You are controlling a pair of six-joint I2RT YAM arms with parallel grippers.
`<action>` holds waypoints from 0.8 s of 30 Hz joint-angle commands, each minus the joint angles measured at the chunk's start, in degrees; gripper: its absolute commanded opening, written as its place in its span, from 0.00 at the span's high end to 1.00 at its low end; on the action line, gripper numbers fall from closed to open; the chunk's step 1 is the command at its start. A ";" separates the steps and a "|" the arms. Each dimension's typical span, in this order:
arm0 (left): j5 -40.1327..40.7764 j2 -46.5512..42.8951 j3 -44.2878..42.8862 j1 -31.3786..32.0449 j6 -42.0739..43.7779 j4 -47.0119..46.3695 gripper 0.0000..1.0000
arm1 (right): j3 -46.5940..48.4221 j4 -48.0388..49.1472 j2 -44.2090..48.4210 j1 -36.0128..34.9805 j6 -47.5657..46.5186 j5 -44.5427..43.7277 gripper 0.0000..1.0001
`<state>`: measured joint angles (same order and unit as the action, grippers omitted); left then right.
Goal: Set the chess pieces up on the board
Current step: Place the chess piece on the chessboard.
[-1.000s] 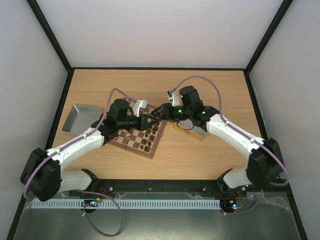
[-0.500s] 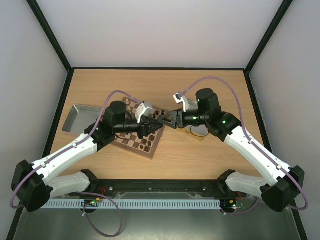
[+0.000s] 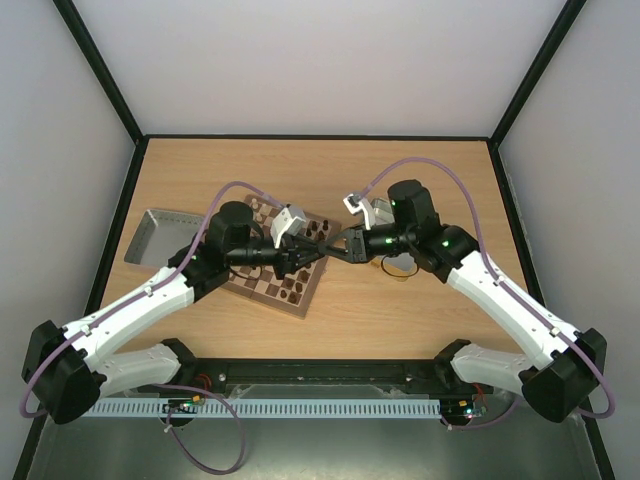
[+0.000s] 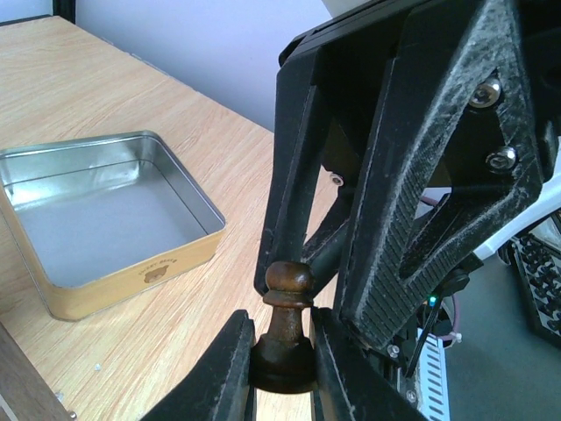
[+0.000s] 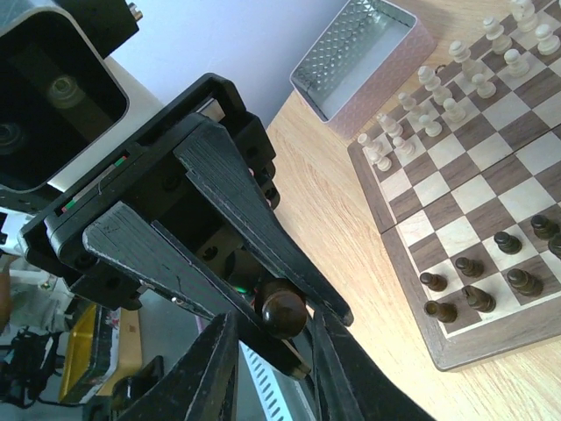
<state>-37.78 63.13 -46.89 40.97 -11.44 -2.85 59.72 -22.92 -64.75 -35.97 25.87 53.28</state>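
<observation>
Clamping the small dark-brown turned wooden pawn (image 4: 282, 329) by its base, left gripper (image 4: 282, 344) holds it mid-air off the 3 o'clock edge of the tan-and-brown checked wooden board (image 3: 262, 288); right gripper (image 5: 272, 340) gapes open around its head. Likely light, rigid, slick; grip the neck

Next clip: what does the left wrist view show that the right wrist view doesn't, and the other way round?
Only the left wrist: the open metal tin, empty, on the table. Only the right wrist: the board carrying pale pieces and dark pieces, plus the grey tray. Both: the dark pawn, its base clamped by the left gripper, with the right gripper open around its head.
</observation>
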 commanded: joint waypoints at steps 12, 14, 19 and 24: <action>-2.72 -0.55 -0.62 0.34 1.10 -2.27 0.98 | -3.81 10.07 0.65 0.11 6.68 3.22 0.68; -2.86 -0.64 -0.42 0.34 1.06 -2.59 0.98 | -3.98 11.05 0.77 0.11 7.48 3.30 0.71; -2.98 -0.80 0.03 0.34 1.09 -2.89 0.98 | -4.33 13.22 0.40 0.11 9.71 3.60 0.90; -3.08 -0.99 0.01 0.34 1.12 -3.03 0.98 | -4.12 12.91 -0.19 0.11 10.21 2.66 0.82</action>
<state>-38.59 63.07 -46.85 40.58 -10.85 -2.44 55.72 -13.34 -64.60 -35.42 35.29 56.75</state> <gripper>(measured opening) 0.145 0.158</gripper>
